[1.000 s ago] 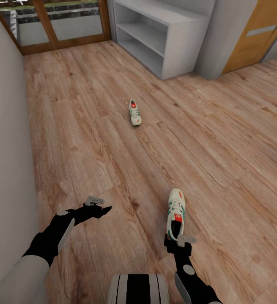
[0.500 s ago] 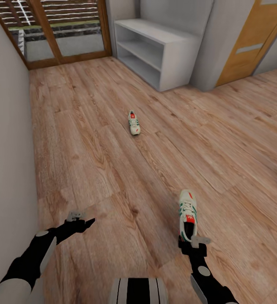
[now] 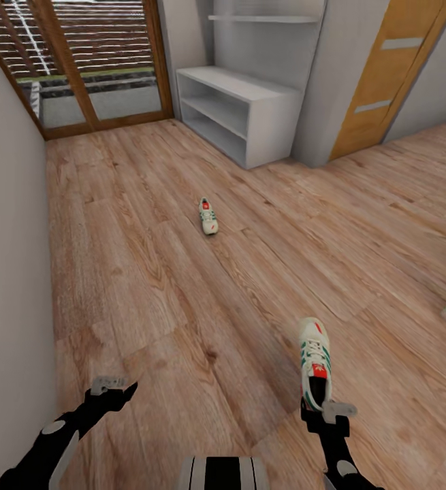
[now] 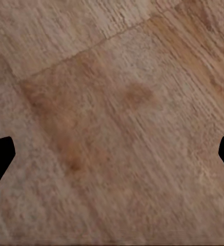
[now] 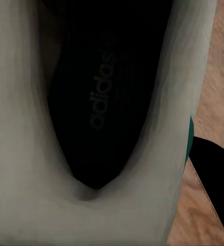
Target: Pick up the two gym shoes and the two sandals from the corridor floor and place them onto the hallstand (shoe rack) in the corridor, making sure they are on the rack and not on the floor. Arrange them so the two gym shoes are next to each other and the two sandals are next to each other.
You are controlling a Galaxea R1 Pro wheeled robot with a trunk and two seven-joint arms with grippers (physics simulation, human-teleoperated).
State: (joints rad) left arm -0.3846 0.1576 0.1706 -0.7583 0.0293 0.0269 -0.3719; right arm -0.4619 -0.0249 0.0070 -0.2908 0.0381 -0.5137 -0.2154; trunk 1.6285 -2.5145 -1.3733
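Tilting upward, the head camera is revealing more rack [image 3: 250,112]; right claw [image 3: 325,411] is gripping a light, stiff-heeled sneaker [image 3: 315,364] by its collar; left claw [image 3: 114,388] is hanging open, empty.

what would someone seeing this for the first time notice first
Probably the cream-white gym shoe at the right gripper, which meets its heel end low in the head view; the right wrist view looks straight into its black inside. Next, the second gym shoe lying alone mid-floor on the wood-plank corridor floor, short of the white hallstand against the far wall. The left gripper hangs open over bare planks.
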